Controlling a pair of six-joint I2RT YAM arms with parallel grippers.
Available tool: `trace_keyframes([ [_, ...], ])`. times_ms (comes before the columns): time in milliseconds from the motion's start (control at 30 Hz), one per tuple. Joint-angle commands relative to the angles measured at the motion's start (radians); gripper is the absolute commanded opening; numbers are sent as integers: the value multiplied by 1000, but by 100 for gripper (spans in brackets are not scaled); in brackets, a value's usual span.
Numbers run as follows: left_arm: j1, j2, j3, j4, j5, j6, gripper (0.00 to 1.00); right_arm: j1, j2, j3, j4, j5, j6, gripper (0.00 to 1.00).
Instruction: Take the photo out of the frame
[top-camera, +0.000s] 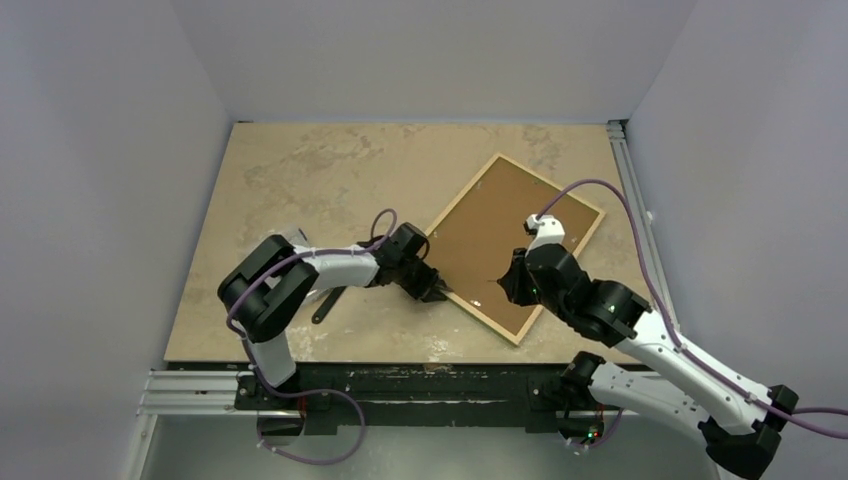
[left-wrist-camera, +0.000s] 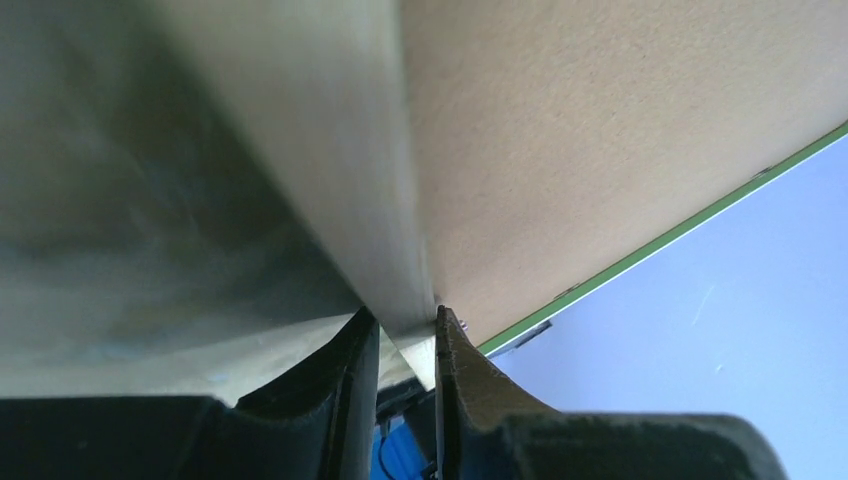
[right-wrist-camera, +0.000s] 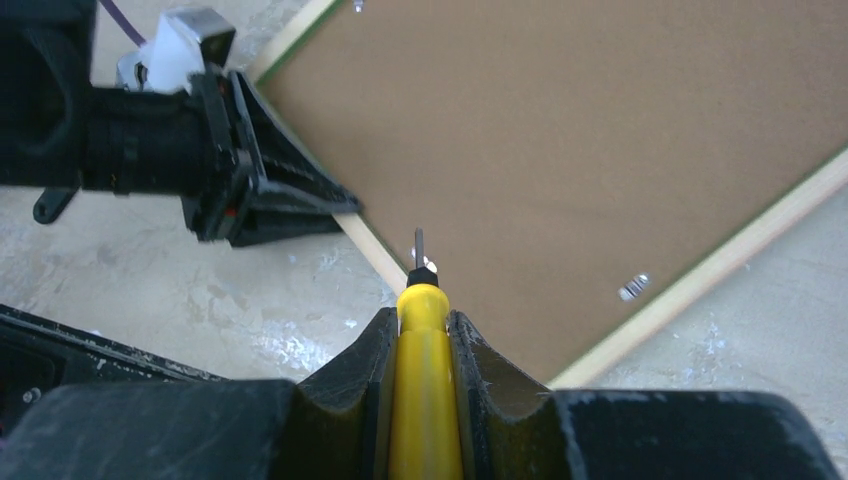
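Observation:
The frame (top-camera: 462, 193) lies face down and skewed on the table, its pale wood edge around the brown backing board (top-camera: 500, 225). The photo is hidden under the board. My left gripper (top-camera: 438, 290) is shut on the frame's near-left edge. In the left wrist view its jaws (left-wrist-camera: 405, 320) pinch the pale wood edge (left-wrist-camera: 340, 150), with the green moulding (left-wrist-camera: 680, 235) beyond. My right gripper (top-camera: 508, 283) is shut on a yellow screwdriver (right-wrist-camera: 425, 400). The screwdriver's tip (right-wrist-camera: 419, 245) sits over the board (right-wrist-camera: 600, 130) by the frame's edge, next to my left gripper (right-wrist-camera: 340, 210).
Small metal clips (right-wrist-camera: 632, 288) sit on the backing near the frame's edge (right-wrist-camera: 700, 275). A small black piece (top-camera: 322, 308) lies on the table under the left arm. Metal rails run along the table's near edge (top-camera: 400, 385) and right side (top-camera: 630, 190). Walls enclose the table.

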Motion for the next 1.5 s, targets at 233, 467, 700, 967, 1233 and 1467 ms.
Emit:
trace_keyframes([
  [233,-134,-78,44,-95,-36,111,58,-5,155,25,144,-9,8,0],
  [467,-4,-306,-9,-133,-14,435,67,-41,282,63,240,-34,-50,0],
  [700,211,-252,263,-475,112,949,67,-95,428,112,351,-80,-116,0],
  [967,243,5,499,-570,76,1160,65,-95,540,112,555,-114,-163,0],
  [1233,248,135,501,-501,121,1186,60,-95,646,148,582,-92,-179,0],
  [1467,239,202,515,-504,93,1191,55,-95,691,170,604,-108,-185,0],
])
